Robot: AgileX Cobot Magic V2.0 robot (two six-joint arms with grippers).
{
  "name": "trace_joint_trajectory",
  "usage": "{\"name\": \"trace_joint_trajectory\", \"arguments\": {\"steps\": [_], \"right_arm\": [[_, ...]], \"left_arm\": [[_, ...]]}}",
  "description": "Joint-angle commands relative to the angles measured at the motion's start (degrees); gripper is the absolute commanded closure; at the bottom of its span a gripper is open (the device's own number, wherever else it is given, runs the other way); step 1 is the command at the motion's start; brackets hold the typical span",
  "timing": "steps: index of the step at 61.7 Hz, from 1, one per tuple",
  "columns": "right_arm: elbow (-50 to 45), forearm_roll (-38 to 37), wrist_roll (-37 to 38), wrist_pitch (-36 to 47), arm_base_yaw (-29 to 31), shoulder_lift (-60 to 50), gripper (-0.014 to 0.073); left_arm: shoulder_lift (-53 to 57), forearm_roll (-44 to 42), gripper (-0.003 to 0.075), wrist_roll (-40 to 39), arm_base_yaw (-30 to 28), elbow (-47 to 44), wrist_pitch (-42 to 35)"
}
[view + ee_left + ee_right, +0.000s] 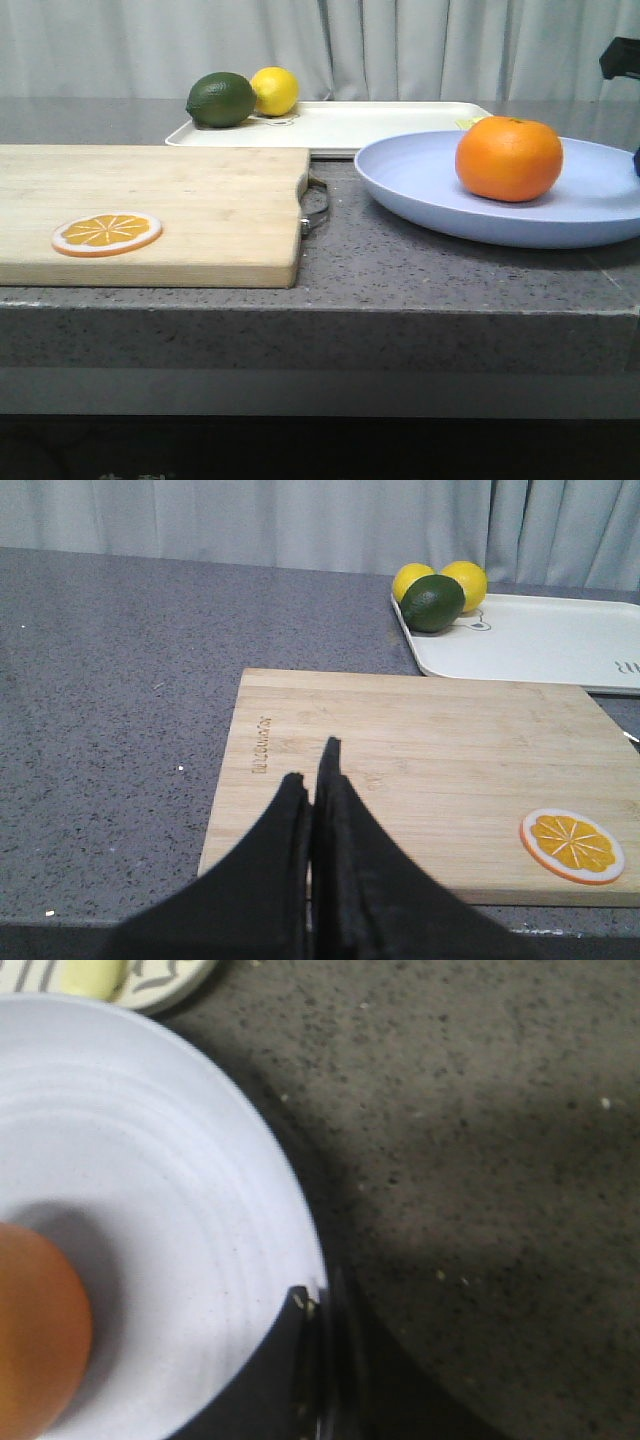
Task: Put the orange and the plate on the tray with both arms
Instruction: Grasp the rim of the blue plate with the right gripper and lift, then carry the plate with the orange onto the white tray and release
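The orange sits on the lavender-blue plate at the right of the counter, in front of the cream-white tray. In the right wrist view my right gripper is shut on the plate's rim, one finger over the plate and one outside it, with the orange at the frame's edge. A dark shadow lies beside the rim. Only a bit of that gripper shows at the front view's right edge. My left gripper is shut and empty above the near edge of the wooden cutting board.
A green avocado and a yellow lemon lie on the tray's far left end. An orange slice disc lies on the cutting board, whose metal handle faces the plate. The counter's front edge is close.
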State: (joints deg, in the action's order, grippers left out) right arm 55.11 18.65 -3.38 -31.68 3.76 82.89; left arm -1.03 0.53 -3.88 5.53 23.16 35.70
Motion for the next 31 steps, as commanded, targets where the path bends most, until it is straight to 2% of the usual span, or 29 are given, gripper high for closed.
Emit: {"name": "trace_joint_trajectory", "arguments": {"steps": [1, 12, 31], "right_arm": [[4.1, 0.5, -1.5, -4.5, 1.9, -1.5, 0.0706], [10.7, 2.2, -3.1, -12.8, 2.1, -1.5, 0.0706], [18.2, 7.7, -4.7, -17.7, 2.3, -0.3, 0.0706]], "left_arm": [[-0.8, 0.4, 0.0738, -0.4, -0.1, 1.4, -4.9], [-0.8, 0.4, 0.0738, -0.4, -0.1, 1.4, -4.9], [-0.8, 0.4, 0.0738, -0.4, -0.1, 1.4, -4.9]]}}
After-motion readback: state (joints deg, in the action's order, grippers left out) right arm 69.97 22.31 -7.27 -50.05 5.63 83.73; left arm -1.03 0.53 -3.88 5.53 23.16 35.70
